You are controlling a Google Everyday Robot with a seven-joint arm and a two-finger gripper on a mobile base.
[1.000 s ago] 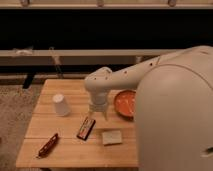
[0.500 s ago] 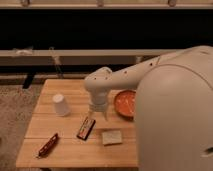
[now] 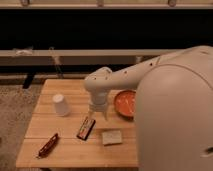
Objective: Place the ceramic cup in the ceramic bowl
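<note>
Hovering above the middle of the table (image 3: 70, 156), the gripper (image 3: 98, 112) is carrying nothing; how wide it is standing cannot be told. The ceramic cup (image 3: 60, 104) is sitting on the wood at its 9 o'clock, well apart. The ceramic bowl (image 3: 125, 102) is lying empty near its 3 o'clock. A dark snack bar (image 3: 86, 128) is lying just beside it at 7 o'clock. Nothing is done yet: reaching, grasping and carrying are all remaining. Compared with half a second ago, arm and objects are showing no shift.

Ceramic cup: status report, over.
Gripper above table, between ceramic cup and ceramic bowl. Cup untouched. Bowl looks empty. Nothing blocking.
</note>
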